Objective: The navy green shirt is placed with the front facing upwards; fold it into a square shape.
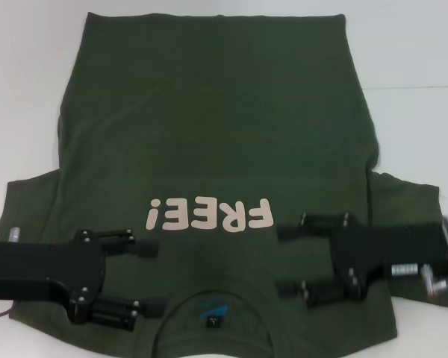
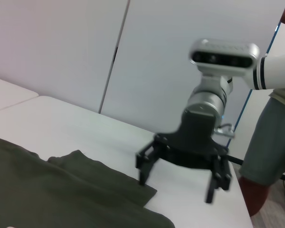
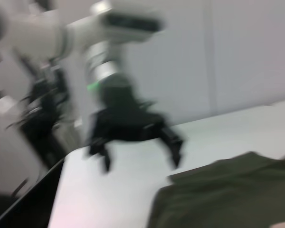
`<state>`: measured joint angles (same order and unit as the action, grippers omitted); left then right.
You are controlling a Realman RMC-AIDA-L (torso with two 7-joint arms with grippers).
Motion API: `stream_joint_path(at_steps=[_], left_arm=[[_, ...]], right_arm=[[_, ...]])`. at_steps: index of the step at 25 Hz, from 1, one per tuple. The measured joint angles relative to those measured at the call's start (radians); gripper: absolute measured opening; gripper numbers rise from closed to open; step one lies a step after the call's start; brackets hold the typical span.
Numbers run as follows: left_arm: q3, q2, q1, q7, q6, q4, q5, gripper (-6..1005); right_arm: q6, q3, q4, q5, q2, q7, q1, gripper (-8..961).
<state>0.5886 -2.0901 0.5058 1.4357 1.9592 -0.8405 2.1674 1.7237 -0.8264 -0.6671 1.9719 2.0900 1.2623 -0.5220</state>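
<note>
Head view: the navy green shirt (image 1: 216,171) lies flat, front up, on the white table (image 1: 22,74), collar toward the robot and hem at the far edge, the pink "FREE!" print (image 1: 209,215) just beyond the collar label (image 1: 213,315); both sleeves still lie spread out at the sides; left gripper (image 1: 153,276) hovers beside the collar on the robot's left, fingers spread wide, holding nothing; right gripper (image 1: 290,261) sits mirrored on the collar's other side, fingers likewise wide apart and empty; whether any fingertip touches cloth cannot be told from above. Judgement on the step in hand: this reads as the right gripper's approach to the sleeve on the right, while the left one stays hovering; to do it well, the right gripper should close on the sleeve, taking all layers, then lift and carry it inward over the body so the fold runs straight and the print does not skew. Left wrist view: shows what the head view lacks, the right gripper (image 2: 180,175) from the side, fingers pointing nearly level and open, one tip at or just over the shirt edge (image 2: 142,190); a person (image 2: 270,142) stands beyond the table. Right wrist view: the left gripper (image 3: 137,149), blurred, open, above the shirt beside the collar.
</note>
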Motion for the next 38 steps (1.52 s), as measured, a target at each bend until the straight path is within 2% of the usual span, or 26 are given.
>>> stream_joint_path(at_steps=[1, 2, 5, 11, 17, 20, 23, 28, 38], left_arm=[[0.0, 0.0, 0.0, 0.0, -0.003, 0.0, -0.002, 935], [0.0, -0.001, 0.001, -0.001, -0.006, 0.001, -0.003, 935], [0.003, -0.004, 0.012, -0.001, -0.012, 0.002, -0.003, 934], [0.001, -0.007, 0.03, -0.002, -0.015, 0.003, -0.004, 934], [-0.003, -0.013, 0.05, -0.002, -0.028, 0.005, -0.018, 934], [-0.003, -0.018, 0.062, -0.002, -0.045, 0.008, -0.018, 934], [-0.002, -0.02, 0.074, -0.002, -0.054, 0.014, -0.019, 935], [-0.002, -0.026, 0.083, -0.01, -0.059, 0.016, -0.027, 935], [0.001, -0.031, 0.088, -0.025, -0.094, 0.032, -0.028, 935]], right_arm=[[-0.036, 0.001, -0.036, -0.014, -0.004, 0.116, -0.008, 921], [-0.036, 0.001, -0.036, -0.014, -0.004, 0.116, -0.008, 921], [-0.109, -0.002, -0.154, 0.009, -0.007, 0.347, -0.015, 920], [-0.177, 0.001, -0.431, 0.22, -0.009, 0.683, -0.016, 920], [-0.05, 0.02, -0.675, 0.466, -0.02, 0.87, -0.029, 919], [0.037, 0.018, -0.764, 0.64, -0.014, 0.935, -0.055, 918], [0.113, 0.014, -0.785, 0.773, -0.006, 0.958, -0.088, 918], [0.136, -0.015, -0.777, 0.902, -0.004, 0.968, -0.098, 918], [0.054, -0.058, -0.666, 0.926, 0.001, 1.003, -0.088, 916]])
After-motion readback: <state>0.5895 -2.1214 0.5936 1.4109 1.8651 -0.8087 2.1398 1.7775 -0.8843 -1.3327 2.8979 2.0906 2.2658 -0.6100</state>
